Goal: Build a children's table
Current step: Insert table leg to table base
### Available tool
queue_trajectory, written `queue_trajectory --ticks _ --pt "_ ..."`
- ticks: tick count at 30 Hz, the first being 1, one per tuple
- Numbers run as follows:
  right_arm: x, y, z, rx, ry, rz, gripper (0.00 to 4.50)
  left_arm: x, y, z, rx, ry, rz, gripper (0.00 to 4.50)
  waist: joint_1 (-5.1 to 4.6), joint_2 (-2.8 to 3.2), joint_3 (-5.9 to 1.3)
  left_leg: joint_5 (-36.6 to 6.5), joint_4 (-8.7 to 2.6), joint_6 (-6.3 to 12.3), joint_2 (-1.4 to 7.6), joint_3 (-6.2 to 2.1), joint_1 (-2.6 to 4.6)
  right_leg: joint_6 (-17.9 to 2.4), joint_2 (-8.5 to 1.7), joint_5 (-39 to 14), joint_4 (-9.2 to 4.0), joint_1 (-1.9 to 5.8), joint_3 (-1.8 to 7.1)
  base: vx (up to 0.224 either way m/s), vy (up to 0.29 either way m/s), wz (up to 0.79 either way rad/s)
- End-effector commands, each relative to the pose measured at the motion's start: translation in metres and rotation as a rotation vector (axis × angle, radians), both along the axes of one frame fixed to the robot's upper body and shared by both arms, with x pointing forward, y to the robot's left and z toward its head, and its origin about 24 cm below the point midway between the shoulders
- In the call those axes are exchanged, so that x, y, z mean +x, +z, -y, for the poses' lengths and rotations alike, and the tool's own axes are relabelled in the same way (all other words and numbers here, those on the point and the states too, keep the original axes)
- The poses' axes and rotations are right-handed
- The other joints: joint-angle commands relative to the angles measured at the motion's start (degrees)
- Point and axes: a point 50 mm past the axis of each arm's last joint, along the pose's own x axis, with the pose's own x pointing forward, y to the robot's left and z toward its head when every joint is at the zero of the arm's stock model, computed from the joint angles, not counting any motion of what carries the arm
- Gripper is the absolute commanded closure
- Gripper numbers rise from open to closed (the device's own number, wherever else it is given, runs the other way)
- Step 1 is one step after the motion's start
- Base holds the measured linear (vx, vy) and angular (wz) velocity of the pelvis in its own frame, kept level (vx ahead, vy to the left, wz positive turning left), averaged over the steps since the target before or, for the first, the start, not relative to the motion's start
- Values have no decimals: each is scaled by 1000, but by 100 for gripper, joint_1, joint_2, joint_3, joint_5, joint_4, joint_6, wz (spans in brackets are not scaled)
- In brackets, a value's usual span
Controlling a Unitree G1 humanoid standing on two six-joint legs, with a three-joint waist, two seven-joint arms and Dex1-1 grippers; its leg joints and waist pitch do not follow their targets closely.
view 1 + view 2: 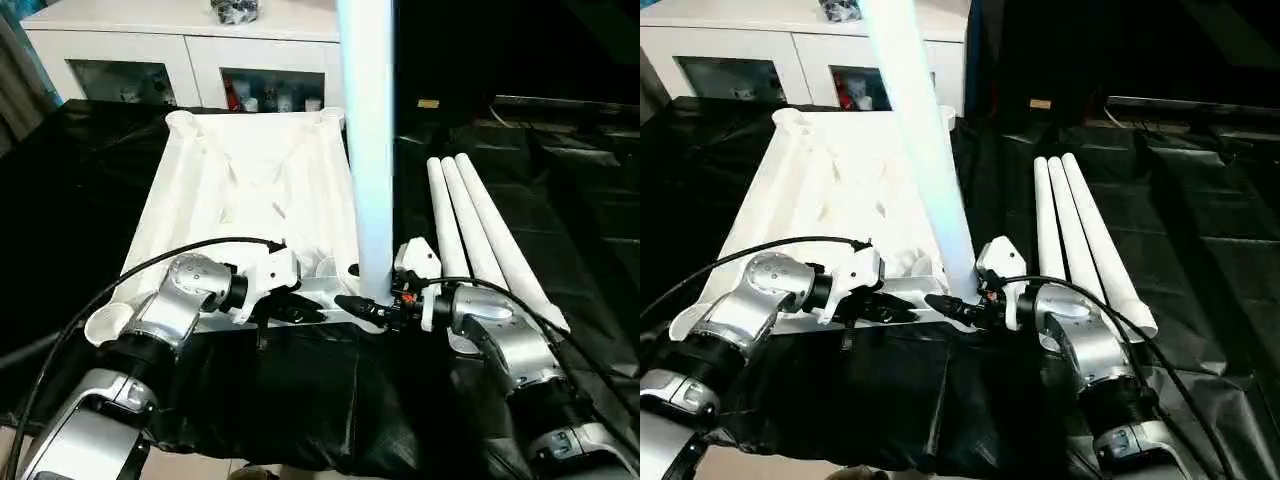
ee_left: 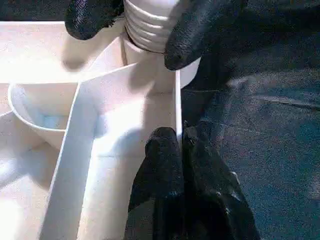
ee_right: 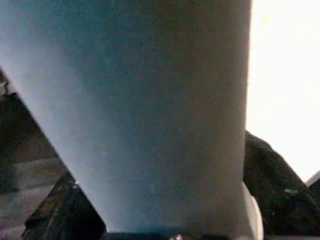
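Note:
The white tabletop (image 1: 200, 200) lies upside down on black cloth, ribbed underside up. One white leg (image 1: 368, 150) stands upright in its near right corner socket, and its threaded end (image 2: 147, 30) sits in the socket's mouth. My right gripper (image 1: 372, 310) is shut on the base of this leg, with a black fingertip (image 2: 195, 35) on either side. My left gripper (image 1: 295, 312) is shut on the tabletop's thin near rim (image 2: 177, 100), just left of that socket. Three more legs (image 1: 480, 240) lie side by side on the cloth to the right.
A white cabinet (image 1: 180, 50) with glass doors stands behind the tabletop. Black cloth (image 1: 560, 180) covers the work surface, with wrinkles at the near edge. Black cables run from both wrists across the near side.

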Motion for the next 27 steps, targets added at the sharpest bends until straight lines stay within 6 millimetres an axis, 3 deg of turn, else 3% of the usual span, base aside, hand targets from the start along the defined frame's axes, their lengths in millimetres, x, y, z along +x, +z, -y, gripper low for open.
queue_trajectory --ticks 1,2,3,4,6,8,9,11,12,13,15,16,20,25,26,27 --pt "-8 -11 -6 21 5 -53 174 4 5 4 -15 6 25 450 8 18 -347 -684 -326 448 394 -135 133 -1556 -530 623 -304 241 242 0 0 0" --pt "-8 -13 -5 42 -21 -59 174 4 5 4 -21 13 29 450 9 9 -349 -694 -326 422 393 -139 130 -1563 -528 621 -296 246 241 0 0 0" --pt "-7 -14 -4 65 -55 -62 174 5 5 4 -25 19 31 450 28 105 -354 -721 -323 391 395 -150 136 -1571 -540 616 -289 231 242 0 0 0" --pt "-7 -17 -3 98 -101 -72 174 5 5 3 -31 27 34 450 19 131 -348 -792 -328 369 397 -149 138 -1569 -541 590 -310 219 244 0 0 0" --pt "-7 -20 -1 120 -135 -84 175 5 6 3 -38 35 34 450 5 102 -343 -938 -342 282 392 -154 128 -1608 -534 532 -315 246 236 0 0 0" --pt "-8 -24 0 140 -170 -78 175 6 6 3 -44 47 37 450 14 224 -324 -1198 -357 164 388 -170 134 -1597 -544 212 -344 229 240 0 0 0" --pt "-8 -24 0 141 -171 -78 175 6 6 3 -44 47 38 450 4 196 -317 -1282 -367 139 392 -162 142 -1598 -535 139 -362 223 242 0 0 0" --pt "-10 -30 1 169 -219 -93 175 6 6 3 -55 62 35 450 12 294 -318 -1403 -380 34 390 -188 147 -1599 -536 89 -350 227 241 0 0 0" --pt "-10 -32 1 175 -229 -98 175 6 6 3 -58 65 34 450 2 279 -310 -1515 -390 -3 388 -187 151 -1610 -536 53 -358 229 244 0 0 0" --pt "-11 -35 1 169 -241 -103 175 5 6 3 -58 65 32 450 7 312 -316 -1516 -389 -18 383 -196 146 -1624 -547 76 -350 241 242 0 0 0" --pt "-13 -41 1 161 -254 -116 175 4 5 3 -57 62 26 450 -4 284 -323 -1414 -381 12 377 -194 136 -1638 -532 251 -340 254 240 0 0 0" --pt "-15 -44 1 159 -260 -124 175 4 5 3 -55 60 23 450 1 334 -330 -1391 -374 20 374 -197 131 -1640 -542 304 -332 250 237 0 0 0" --pt "-15 -49 0 160 -298 -141 175 3 4 2 -51 55 15 450 -34 331 -320 -1526 -395 32 382 -204 143 -1648 -532 236 -345 242 228 0 0 0" --pt "-9 -48 1 159 -318 -137 175 3 3 3 -50 60 11 450 -63 322 -240 -2245 -472 -167 390 -212 205 -1560 -549 -923 -450 205 260 0 0 0" --pt "-7 -47 0 151 -313 -127 175 4 3 3 -50 63 10 450 -74 248 -236 -2284 -484 -190 396 -214 220 -1499 -557 -1150 -475 205 280 0 0 0" --pt "-7 -47 0 151 -313 -127 175 4 3 3 -50 63 10 450 -65 276 -242 -2240 -484 -189 394 -220 219 -1489 -569 -1172 -473 209 285 0 0 0"
